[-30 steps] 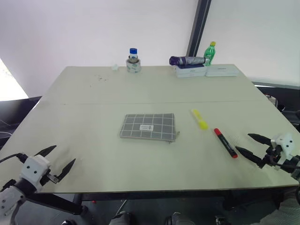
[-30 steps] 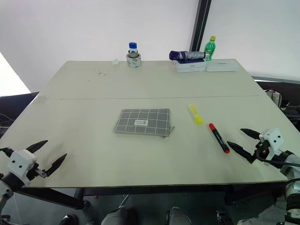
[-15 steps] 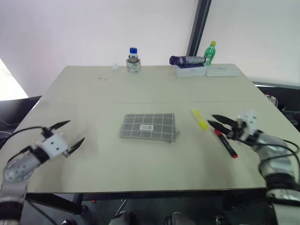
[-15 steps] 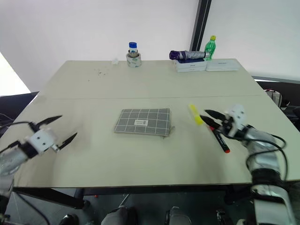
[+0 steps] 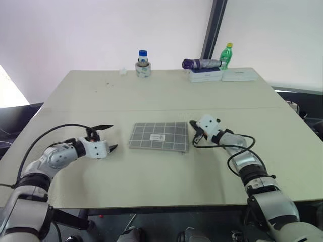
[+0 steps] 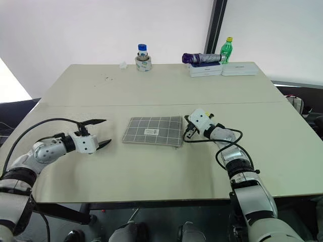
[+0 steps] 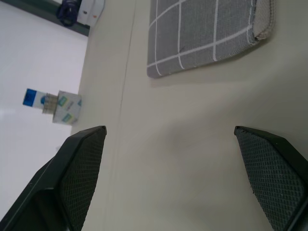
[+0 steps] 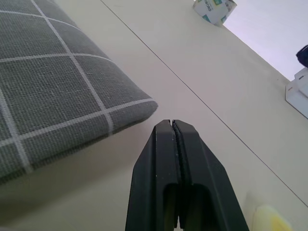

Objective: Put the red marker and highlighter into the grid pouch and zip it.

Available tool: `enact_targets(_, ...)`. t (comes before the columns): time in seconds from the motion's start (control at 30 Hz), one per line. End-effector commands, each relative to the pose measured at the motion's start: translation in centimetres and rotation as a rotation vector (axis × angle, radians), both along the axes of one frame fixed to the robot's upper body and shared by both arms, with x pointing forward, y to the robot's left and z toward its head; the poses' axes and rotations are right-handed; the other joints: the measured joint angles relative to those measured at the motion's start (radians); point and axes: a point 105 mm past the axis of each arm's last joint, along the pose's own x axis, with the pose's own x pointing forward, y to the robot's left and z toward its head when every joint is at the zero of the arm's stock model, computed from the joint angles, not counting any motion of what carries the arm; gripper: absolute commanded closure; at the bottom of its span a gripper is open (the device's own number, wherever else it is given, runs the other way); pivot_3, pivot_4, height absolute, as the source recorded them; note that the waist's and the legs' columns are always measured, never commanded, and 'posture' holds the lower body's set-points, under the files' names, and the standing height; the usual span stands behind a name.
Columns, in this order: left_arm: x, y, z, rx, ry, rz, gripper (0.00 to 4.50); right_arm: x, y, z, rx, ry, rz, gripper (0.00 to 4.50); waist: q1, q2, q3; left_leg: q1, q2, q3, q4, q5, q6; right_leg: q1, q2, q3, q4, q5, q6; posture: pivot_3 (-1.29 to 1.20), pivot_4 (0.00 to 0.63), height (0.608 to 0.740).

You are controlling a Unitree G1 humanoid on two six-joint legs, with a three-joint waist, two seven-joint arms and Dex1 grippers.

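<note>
While both arms close on the grid pouch (image 6: 154, 131), hold it steady first.
Left gripper (image 6: 96, 135) spread wide beside it; right gripper (image 8: 172, 126) pinched shut, empty, just off its corner.

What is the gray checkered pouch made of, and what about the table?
The pouch looks like woven cloth: up close, fine threads show, and its corner is soft and puffy, with thin white lines across it. The table looks hard and smooth, with a dull cream top, maybe painted wood or laminate; I can't tell which.
</note>
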Motion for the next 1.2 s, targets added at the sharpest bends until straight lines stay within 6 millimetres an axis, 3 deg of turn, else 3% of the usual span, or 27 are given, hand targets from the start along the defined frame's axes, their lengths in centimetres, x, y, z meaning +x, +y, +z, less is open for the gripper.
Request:
enact_targets(0.03,0.0,-1.3,-1.5,0.067,0.016,-0.054,0.0,0.0,1.3,0.8,-0.019,-0.062,0.027,4.47,0.001,0.0,0.0,0.0,0.0,0.0,0.0,0.0,0.0,0.0,0.0,0.0,0.0,0.0,0.0,0.0,0.15,0.74)
enact_targets(0.2,0.4,-3.7,-2.6,0.128,-0.004,-0.13,0.0,0.1,1.8,0.8,-0.035,-0.077,0.026,4.47,0.009,0.0,0.0,0.0,0.0,-0.001,0.001,0.0,0.0,0.002,0.0,0.0,0.001,0.0,0.0,0.0,0.15,0.74)
enact_targets(0.37,0.2,-4.6,-2.7,0.141,-0.014,-0.182,0.0,0.2,2.4,0.9,-0.042,-0.09,0.033,4.47,0.007,0.001,0.0,0.001,0.0,-0.001,0.002,0.0,0.0,0.002,0.0,0.0,0.001,0.0,0.0,0.0,0.15,0.74)
enact_targets(0.93,-4.0,-4.1,-2.9,0.097,0.01,-0.36,0.0,0.6,2.0,1.8,-0.104,-0.141,0.03,4.47,-0.004,0.001,-0.001,0.001,0.0,0.0,0.001,0.0,0.0,0.001,0.0,0.0,0.001,0.0,0.0,0.0,0.15,0.74)
enact_targets(1.2,-3.9,-5.0,-3.5,0.088,0.021,-0.36,0.0,-0.1,2.4,0.8,-0.176,-0.122,0.08,4.47,-0.002,0.002,-0.001,0.001,0.0,0.0,0.001,0.0,0.0,0.001,0.0,0.0,0.001,0.0,0.0,0.0,0.15,0.74)
